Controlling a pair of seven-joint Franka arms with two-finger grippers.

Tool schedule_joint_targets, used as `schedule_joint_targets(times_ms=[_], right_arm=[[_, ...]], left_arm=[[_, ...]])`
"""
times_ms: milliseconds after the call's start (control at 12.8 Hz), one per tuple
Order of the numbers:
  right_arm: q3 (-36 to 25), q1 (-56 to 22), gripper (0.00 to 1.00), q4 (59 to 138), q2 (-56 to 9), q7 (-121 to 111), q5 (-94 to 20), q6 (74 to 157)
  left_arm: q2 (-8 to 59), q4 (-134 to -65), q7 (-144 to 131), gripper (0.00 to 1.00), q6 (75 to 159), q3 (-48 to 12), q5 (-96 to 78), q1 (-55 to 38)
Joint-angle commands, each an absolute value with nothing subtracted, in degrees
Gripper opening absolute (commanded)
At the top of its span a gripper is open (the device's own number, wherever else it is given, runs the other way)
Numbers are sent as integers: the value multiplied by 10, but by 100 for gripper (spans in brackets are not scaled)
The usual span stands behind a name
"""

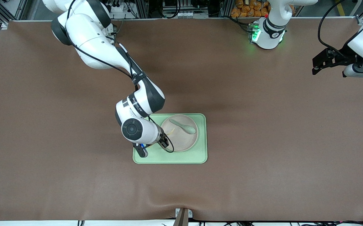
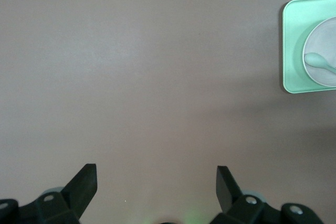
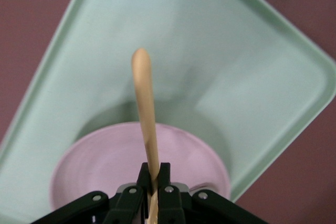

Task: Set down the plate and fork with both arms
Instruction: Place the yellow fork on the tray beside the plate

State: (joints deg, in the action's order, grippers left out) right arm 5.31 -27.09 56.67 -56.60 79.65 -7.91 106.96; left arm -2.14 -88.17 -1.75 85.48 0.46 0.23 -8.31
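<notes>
Plate (image 1: 181, 137), round, pale beige-pinkish, matte w/ shallow raised rim, sits on rectangular light-green tray (image 1: 200, 153), tucked toward the tray corner farthest from the front camera on the left arm's end, its rim close to both tray edges there. Pale grey-green spoon (image 1: 184, 126) lies inside the plate. Bare tray strip runs along the edge nearest the front camera, and more bare tray shows on the right arm's side of the plate.

Right gripper (image 3: 153, 182) hangs over the tray where plate rim meets bare tray, fingers clenched on small pale-yellow plastic fork (image 3: 145, 108); fork handle sticks out past the fingertips over the plate and open tray floor, off the surface.

Left gripper (image 2: 156, 179) waits up over the table's left-arm end, near the table edge by the bases, well apart from the tray, fingers spread wide, holding nothing.

Brown table (image 1: 263, 125) is wide open all round the tray, esp. between tray and left gripper.
</notes>
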Motion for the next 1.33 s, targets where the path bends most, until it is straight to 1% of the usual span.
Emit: schedule_joint_targets(times_ms=[0, 156, 546, 936, 1014, 1092, 1170, 1248], right_arm=[[62, -264, 1, 589, -555, 673, -49, 1033], [62, -258, 1, 618, -542, 581, -47, 1028], [62, -258, 1, 642, -538, 459, 7, 1031], [61, -251, 1, 669, -542, 433, 30, 1078], [60, -249, 5, 670, -542, 427, 32, 1084], [60, -246, 34, 670, -541, 427, 33, 1080], [60, -242, 99, 669, -539, 432, 32, 1078], [59, -241, 100, 666, -536, 429, 32, 1078]], left_arm=[[-21, -875, -16, 100, 853, 4, -6, -79], [-21, -875, -16, 100, 853, 4, -6, -79], [-21, -875, -16, 100, 853, 4, -6, -79], [-21, -875, -16, 100, 853, 4, -6, -79], [-21, -875, -16, 100, 853, 4, -6, -79], [-21, -875, -16, 100, 853, 4, -6, -79], [-21, -875, -16, 100, 853, 4, -6, -79], [-21, -875, -16, 100, 853, 4, -7, -79]])
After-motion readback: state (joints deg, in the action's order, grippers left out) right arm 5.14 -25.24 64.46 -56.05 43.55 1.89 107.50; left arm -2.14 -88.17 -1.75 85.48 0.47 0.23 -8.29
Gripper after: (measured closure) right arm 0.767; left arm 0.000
